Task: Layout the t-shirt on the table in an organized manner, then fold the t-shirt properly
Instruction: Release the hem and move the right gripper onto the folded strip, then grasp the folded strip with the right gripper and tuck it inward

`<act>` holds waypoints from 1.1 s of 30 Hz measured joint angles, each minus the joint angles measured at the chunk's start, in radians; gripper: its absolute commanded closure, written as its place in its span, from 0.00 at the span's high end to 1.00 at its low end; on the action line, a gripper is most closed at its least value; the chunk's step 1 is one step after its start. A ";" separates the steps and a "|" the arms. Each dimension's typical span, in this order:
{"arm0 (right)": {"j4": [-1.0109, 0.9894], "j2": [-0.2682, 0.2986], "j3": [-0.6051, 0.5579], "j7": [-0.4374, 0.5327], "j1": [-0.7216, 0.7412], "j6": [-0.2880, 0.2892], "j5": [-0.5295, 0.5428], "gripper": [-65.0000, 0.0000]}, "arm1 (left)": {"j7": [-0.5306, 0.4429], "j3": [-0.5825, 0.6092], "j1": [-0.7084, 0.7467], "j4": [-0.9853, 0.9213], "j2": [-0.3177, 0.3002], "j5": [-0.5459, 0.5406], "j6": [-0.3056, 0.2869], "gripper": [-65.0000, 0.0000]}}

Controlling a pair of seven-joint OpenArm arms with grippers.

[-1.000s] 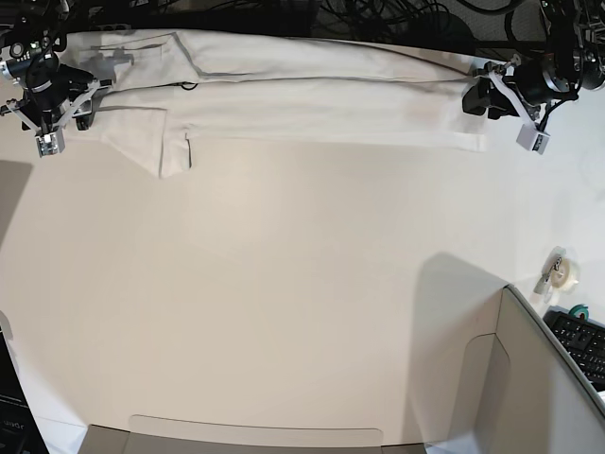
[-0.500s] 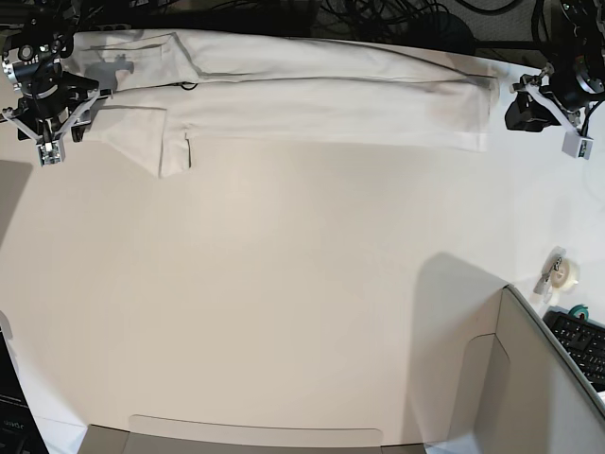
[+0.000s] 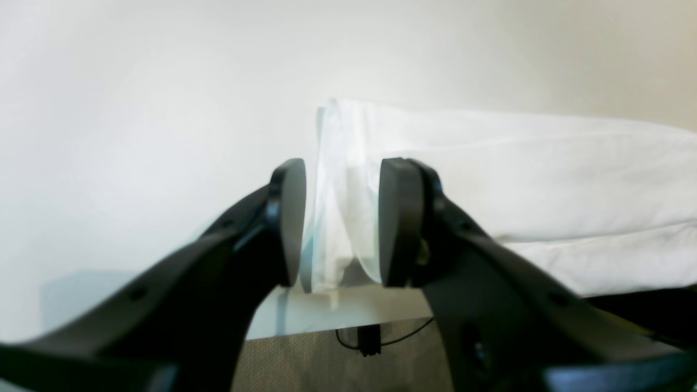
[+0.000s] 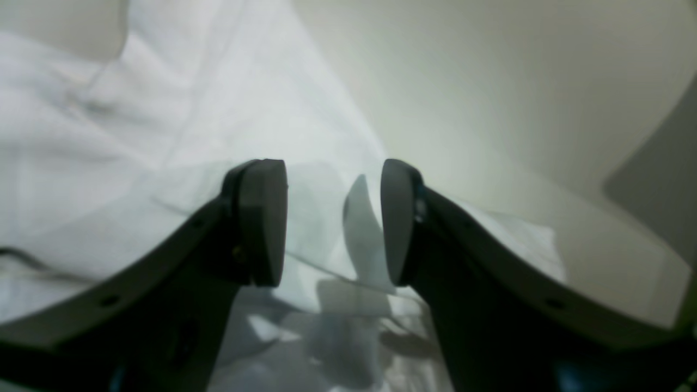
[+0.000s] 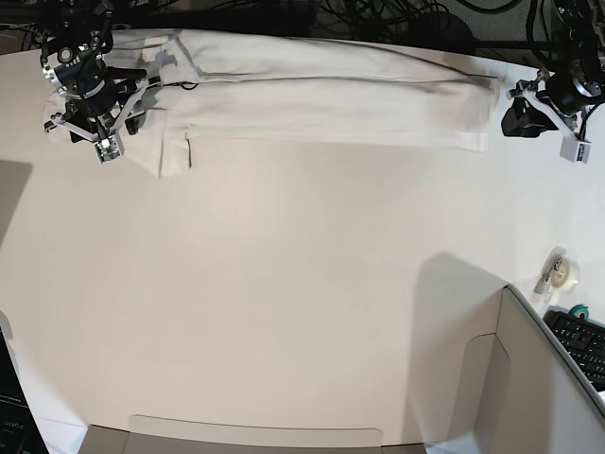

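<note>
The white t-shirt [image 5: 321, 99] lies folded into a long narrow strip along the far side of the table [image 5: 284, 303], no print showing. My right gripper [image 5: 118, 113] hovers over the strip's left end, by the sleeve. In the right wrist view its jaws [image 4: 332, 223] stand open above the white cloth [image 4: 109, 136], holding nothing. My left gripper [image 5: 520, 115] sits just off the strip's right end, apart from it. In the left wrist view it [image 3: 340, 223] is open and points at the shirt's end edge [image 3: 544, 179].
A tape roll [image 5: 564, 272] and a keyboard corner [image 5: 581, 345] lie at the right edge. A grey box [image 5: 510, 378] rises at the front right. Dark cables run behind the table's far edge. Bare tabletop spreads in front of the shirt.
My right gripper has moved right and up, onto the shirt's left end. My left gripper drew back to the right off the shirt's end, then held still. Both stayed open.
</note>
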 measured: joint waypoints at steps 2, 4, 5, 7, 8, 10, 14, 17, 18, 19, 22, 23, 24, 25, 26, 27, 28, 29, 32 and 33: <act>0.000 0.000 0.000 -0.002 -0.001 -0.033 -0.021 0.43 | 0.000 0.000 0.000 -0.003 0.000 0.000 0.000 0.34; 0.000 0.000 0.000 -0.002 0.000 -0.045 -0.012 0.43 | 0.000 0.000 -0.001 -0.016 0.000 0.000 0.000 0.34; 0.000 0.000 0.000 0.001 0.000 -0.055 -0.014 0.43 | 0.000 0.000 0.000 -0.021 0.000 0.000 0.000 0.34; 0.000 0.001 -0.005 -0.002 0.000 -0.081 -0.014 0.43 | 0.000 0.000 0.000 -0.022 0.000 0.000 0.000 0.34; 0.000 0.004 -0.019 -0.003 0.000 -0.099 -0.018 0.43 | 0.000 0.000 0.000 -0.022 -0.001 0.000 0.000 0.34; 0.000 0.014 -0.074 -0.007 0.010 -0.145 -0.011 0.43 | 0.000 0.000 0.000 -0.024 0.000 0.000 0.000 0.34; 0.002 0.022 -0.204 0.003 0.064 -0.245 -0.010 0.43 | 0.000 0.000 0.000 -0.026 0.000 0.001 0.000 0.34; 0.002 0.045 -0.322 -0.002 0.090 -0.351 -0.011 0.43 | 0.000 0.000 -0.002 -0.026 0.000 0.000 0.000 0.34; 0.002 0.053 -0.357 -0.006 0.097 -0.380 -0.010 0.43 | 0.000 0.000 -0.002 -0.026 0.000 0.000 0.000 0.34; 0.002 0.065 -0.394 -0.005 0.105 -0.432 -0.012 0.43 | 0.000 0.000 -0.001 -0.026 0.000 0.000 0.000 0.34; 0.002 0.093 -0.468 -0.002 0.116 -0.520 -0.007 0.43 | 0.000 0.000 0.000 -0.026 0.000 0.000 0.000 0.34; 0.002 0.101 -0.483 -0.003 0.113 -0.558 -0.004 0.43 | 0.000 0.000 0.000 -0.026 0.000 0.000 0.000 0.34; 0.002 0.108 -0.489 -0.007 0.110 -0.591 -0.006 0.43 | 0.000 0.000 0.000 -0.026 0.000 0.000 0.000 0.34; 0.002 0.117 -0.496 -0.011 0.107 -0.618 -0.011 0.43 | 0.000 0.000 0.000 -0.026 0.000 0.000 0.000 0.34; 0.002 0.127 -0.504 -0.013 0.103 -0.637 -0.025 0.43 | 0.000 0.000 0.000 -0.026 0.000 0.000 0.000 0.34; 0.002 0.130 -0.517 -0.011 0.097 -0.649 -0.069 0.43 | 0.000 0.000 0.000 -0.026 0.000 0.000 0.000 0.34; 0.002 0.129 -0.530 -0.011 0.089 -0.660 -0.130 0.43 | 0.000 0.000 0.000 -0.026 0.001 0.000 0.000 0.34; 0.002 0.122 -0.541 -0.010 0.074 -0.665 -0.194 0.43 | 0.000 0.000 0.000 -0.026 0.003 0.000 0.000 0.34; 0.002 0.097 -0.593 -0.014 0.031 -0.661 -0.386 0.43 | 0.000 0.000 -0.002 -0.027 0.013 0.000 0.000 0.34; 0.002 0.076 -0.608 -0.019 0.019 -0.657 -0.458 0.43 | 0.000 0.000 0.000 -0.027 0.015 0.000 0.000 0.34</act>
